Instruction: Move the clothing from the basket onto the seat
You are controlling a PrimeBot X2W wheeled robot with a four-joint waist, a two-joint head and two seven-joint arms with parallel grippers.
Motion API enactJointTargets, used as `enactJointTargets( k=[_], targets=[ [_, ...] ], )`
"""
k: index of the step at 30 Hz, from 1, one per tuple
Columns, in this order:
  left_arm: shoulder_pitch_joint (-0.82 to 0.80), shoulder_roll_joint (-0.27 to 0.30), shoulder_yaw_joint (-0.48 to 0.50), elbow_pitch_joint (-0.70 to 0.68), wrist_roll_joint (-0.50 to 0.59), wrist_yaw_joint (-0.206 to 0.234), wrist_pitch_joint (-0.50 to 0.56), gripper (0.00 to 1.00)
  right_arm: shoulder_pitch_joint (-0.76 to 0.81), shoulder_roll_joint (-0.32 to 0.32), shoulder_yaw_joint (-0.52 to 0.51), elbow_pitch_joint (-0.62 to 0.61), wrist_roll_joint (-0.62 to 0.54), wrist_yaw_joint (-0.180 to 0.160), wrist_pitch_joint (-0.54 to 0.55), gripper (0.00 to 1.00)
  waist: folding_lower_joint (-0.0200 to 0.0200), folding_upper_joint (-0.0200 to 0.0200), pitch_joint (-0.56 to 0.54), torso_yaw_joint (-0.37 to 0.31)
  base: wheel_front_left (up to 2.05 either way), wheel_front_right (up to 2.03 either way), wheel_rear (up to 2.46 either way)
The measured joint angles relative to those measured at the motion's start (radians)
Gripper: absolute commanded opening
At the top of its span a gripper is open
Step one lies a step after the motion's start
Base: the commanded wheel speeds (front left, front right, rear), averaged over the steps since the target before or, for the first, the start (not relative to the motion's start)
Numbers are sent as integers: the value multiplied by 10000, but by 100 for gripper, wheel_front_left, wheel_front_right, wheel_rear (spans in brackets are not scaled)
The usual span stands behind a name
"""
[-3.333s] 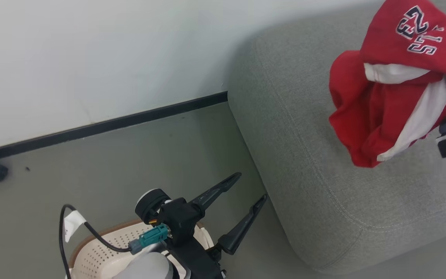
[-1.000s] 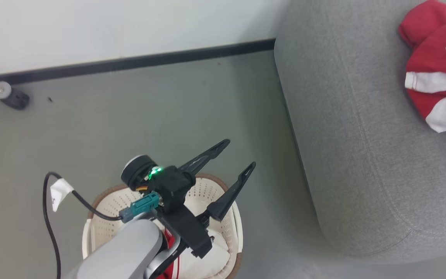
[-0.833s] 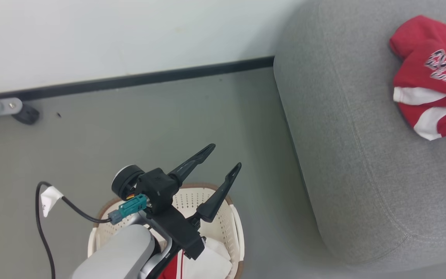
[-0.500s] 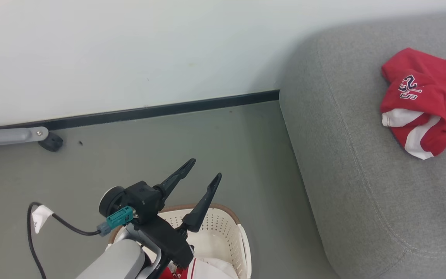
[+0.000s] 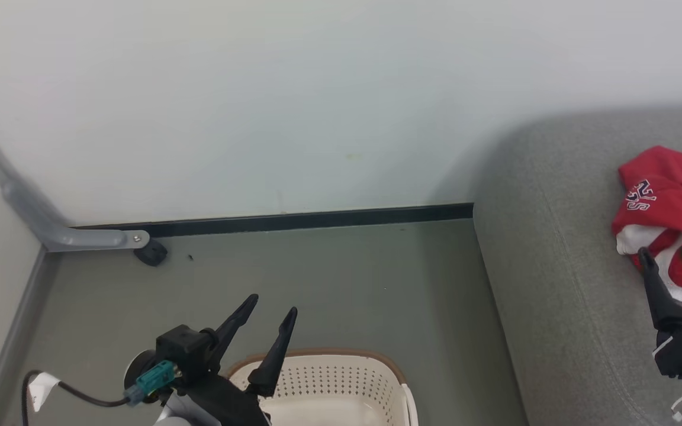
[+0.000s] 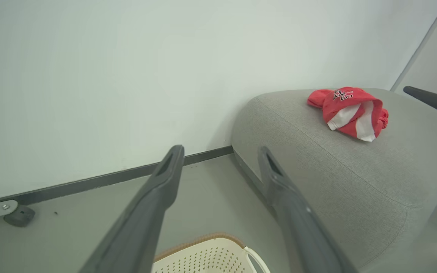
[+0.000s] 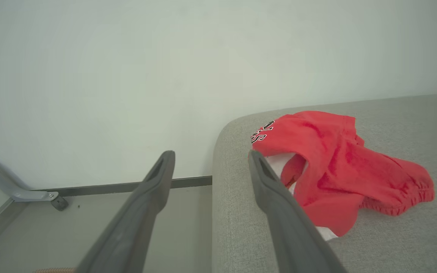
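Clothing [image 5: 672, 195]: red jersey, crumpled, right edge of frame, on seat [image 5: 554, 284].
Basket [image 5: 329, 384]: bottom centre, interior mostly cut off.
Left gripper [image 5: 273, 303]: above basket rim, spread wide, empty.
Right gripper [image 5: 664, 252]: lower right, spread, empty, beside jersey.
Step, judged: between transfers.
Next: pull both open grippers back.

The left gripper [image 6: 220, 151] stands wide open and empty, the basket [image 6: 203, 256] rim low between its fingers [image 6: 154, 204] — beyond, a crumpled jersey [image 6: 349, 112] lies on the couch [image 6: 336, 174]

One jersey [image 5: 672, 189], one basket [image 5: 317, 354], one seat [image 5: 554, 307], two end effectors [image 5: 272, 304] [image 5: 664, 252]
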Motion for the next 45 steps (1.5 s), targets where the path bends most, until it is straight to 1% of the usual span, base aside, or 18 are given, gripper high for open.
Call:
enactJointTargets(
  k=[5,7,10,16,21,28,31,36,45],
  targets=[
    [436,75,405,-90,-65,290,0,100,1002,163,-293,-874,0,0,0,100,0,0,-345,484,0,0,0],
    [599,130,629,-176,-150,364,-2,100,1371,362,-326,-1287,-19,-35,2,100,0,0,-455,664,0,0,0],
    [940,268,1041,-324,-165,625,-2,100,1685,713,-314,-1908,-171,-136,0,100,1,0,-599,886,0,0,0],
    [1469,360,1643,-476,-410,1043,-2,100,2402,1244,-485,-2884,-399,-550,0,100,0,0,-735,1078,0,0,0],
    [1877,347,2025,-617,-403,1139,-2,100,2998,1639,-642,-3319,-725,-813,0,100,1,0,-703,1077,0,0,0],
    [2104,349,2556,-871,-240,1304,-2,100,3444,1778,-734,-3833,-1323,-1070,0,100,2,1,-643,1057,0,0,0],
    [2217,305,2713,-970,38,1308,-2,100,3447,1797,-796,-4059,-1601,-1072,0,100,2,1,-604,1037,0,0,0],
    [2219,173,2803,-1122,173,1310,-2,100,3448,1810,-928,-4194,-1799,-1072,0,100,2,2,-560,999,0,0,0],
    [2225,98,2943,-1229,307,1296,-2,100,3458,1912,-1118,-4527,-2073,-1070,0,100,2,1,-402,938,0,0,0]
  ],
)
